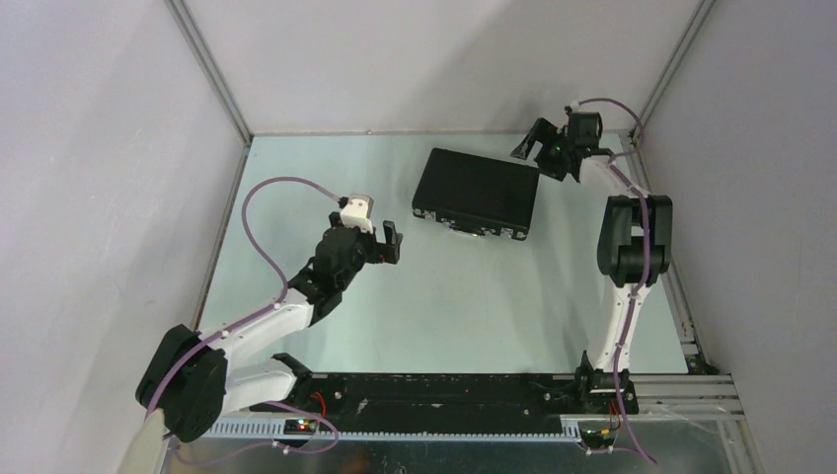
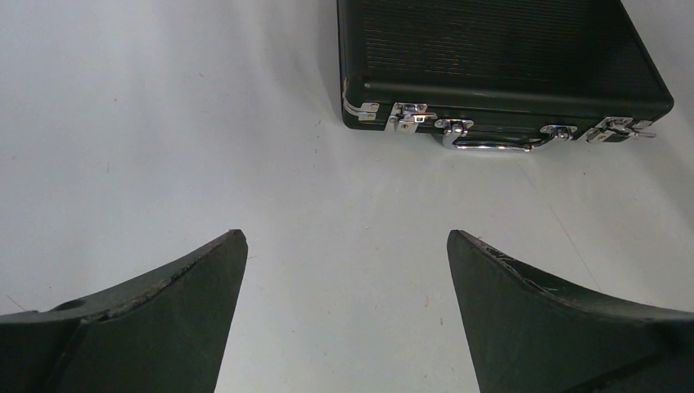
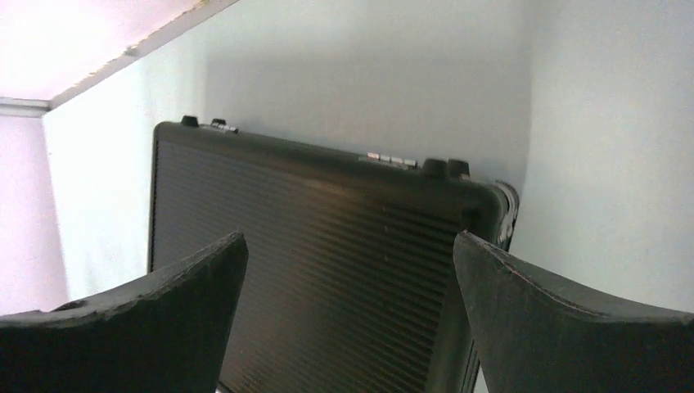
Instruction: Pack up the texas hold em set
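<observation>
The surface (image 1: 464, 316) was a flat, matte sheet of pale grey-green, faintly scuffed and boxed in by smooth grey walls (image 1: 109, 148) that met it along thin metal rails at the left, far and right edges. On its far half, a little right of centre and well apart from every edge but the far one, which was close, lay the small black briefcase (image 1: 477, 190), flat and closed, a shallow rectangle turned slightly out of square with the far edge. Its lid was ribbed with fine parallel grooves and its corners were rounded. Along the side facing the near edge ran bright silver trim, a curved silver handle (image 2: 495, 141) and two silver latches (image 2: 412, 117); whether they were fastened could not be told. Small silver hinges (image 3: 391, 159) sat on the opposite side, facing the far wall. A wide stretch of open surface ran from the handle side to the near edge. The left gripper (image 1: 393, 245), dull black with worn, wedge-shaped fingers, hovered there near the case's near left corner, released, jaws spread wide and grasping nothing. The right gripper (image 1: 530, 142), of the same make, hung by the case's far right corner, close to the surface's far right corner where the walls left little room, jaws likewise spread wide over the ribbed lid and grasping nothing.
</observation>
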`<state>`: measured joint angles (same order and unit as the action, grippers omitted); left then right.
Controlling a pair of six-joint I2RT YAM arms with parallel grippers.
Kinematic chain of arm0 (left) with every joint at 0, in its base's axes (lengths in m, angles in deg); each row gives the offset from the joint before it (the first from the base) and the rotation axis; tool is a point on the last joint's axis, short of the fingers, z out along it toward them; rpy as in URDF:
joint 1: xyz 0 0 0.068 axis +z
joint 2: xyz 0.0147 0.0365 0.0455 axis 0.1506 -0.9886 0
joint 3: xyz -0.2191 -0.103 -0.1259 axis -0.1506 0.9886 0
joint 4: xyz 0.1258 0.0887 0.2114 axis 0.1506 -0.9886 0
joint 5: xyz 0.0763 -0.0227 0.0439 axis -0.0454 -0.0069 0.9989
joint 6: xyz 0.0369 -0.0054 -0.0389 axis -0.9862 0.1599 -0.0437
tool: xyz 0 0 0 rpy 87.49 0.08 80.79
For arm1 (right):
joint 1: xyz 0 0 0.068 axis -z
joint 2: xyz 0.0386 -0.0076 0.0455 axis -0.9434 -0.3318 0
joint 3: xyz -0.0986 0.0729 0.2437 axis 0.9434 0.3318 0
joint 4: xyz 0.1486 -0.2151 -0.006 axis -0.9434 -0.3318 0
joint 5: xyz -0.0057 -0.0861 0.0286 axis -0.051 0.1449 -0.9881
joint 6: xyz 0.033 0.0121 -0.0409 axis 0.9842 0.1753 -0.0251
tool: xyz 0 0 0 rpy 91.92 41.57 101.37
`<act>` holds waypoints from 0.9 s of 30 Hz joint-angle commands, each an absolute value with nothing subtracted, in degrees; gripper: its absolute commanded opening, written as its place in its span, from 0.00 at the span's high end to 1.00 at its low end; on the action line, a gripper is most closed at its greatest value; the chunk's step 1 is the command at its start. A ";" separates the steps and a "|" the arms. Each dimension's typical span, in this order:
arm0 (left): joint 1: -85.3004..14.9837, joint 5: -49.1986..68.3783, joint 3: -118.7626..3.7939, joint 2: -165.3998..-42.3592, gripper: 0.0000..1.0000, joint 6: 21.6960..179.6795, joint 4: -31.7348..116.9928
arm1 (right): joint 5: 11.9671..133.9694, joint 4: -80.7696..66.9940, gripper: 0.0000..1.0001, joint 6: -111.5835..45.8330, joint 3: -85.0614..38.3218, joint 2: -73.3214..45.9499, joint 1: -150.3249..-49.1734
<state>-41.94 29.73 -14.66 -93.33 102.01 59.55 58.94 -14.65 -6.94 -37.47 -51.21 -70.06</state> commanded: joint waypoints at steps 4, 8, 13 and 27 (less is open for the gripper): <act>-42.05 31.03 -15.35 -94.50 0.00 101.70 62.19 | 62.79 -30.03 0.01 -14.01 -50.44 -60.63 -72.69; -41.57 29.40 -16.27 -96.01 0.00 102.20 61.88 | 62.13 -33.78 0.00 -15.17 -53.78 -63.91 -73.32; -41.53 29.70 -16.07 -95.88 0.00 102.29 61.90 | 78.01 -37.84 0.00 -21.49 -58.16 -64.09 -76.79; -41.52 30.25 -14.80 -94.03 0.00 102.34 62.53 | 76.96 -45.00 0.01 -27.15 -89.14 -80.42 -79.88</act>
<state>-41.85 29.69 -14.66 -95.15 102.17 59.77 80.47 -40.53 -25.06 -78.08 -73.57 -80.71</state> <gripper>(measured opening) 0.996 0.989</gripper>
